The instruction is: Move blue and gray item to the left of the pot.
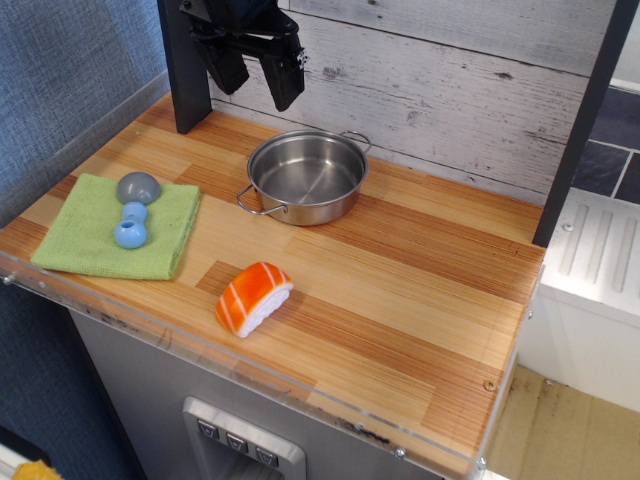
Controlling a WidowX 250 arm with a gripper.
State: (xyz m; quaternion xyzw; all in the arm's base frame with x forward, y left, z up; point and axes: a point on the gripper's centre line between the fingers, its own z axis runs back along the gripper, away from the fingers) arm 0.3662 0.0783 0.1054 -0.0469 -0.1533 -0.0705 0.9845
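The blue and gray item (133,208) lies on a green cloth (115,228) at the left of the wooden counter, gray cap toward the back, blue ball end toward the front. The shiny steel pot (306,176) with two wire loop handles stands at the back middle, empty. My black gripper (254,78) hangs high above the counter's back, up and left of the pot, its two fingers spread apart and empty.
An orange-and-white sushi piece (252,297) lies near the front edge, middle. A dark post (184,70) stands at the back left beside the gripper, another dark post (580,130) at the right. A grey plank wall runs behind the counter.
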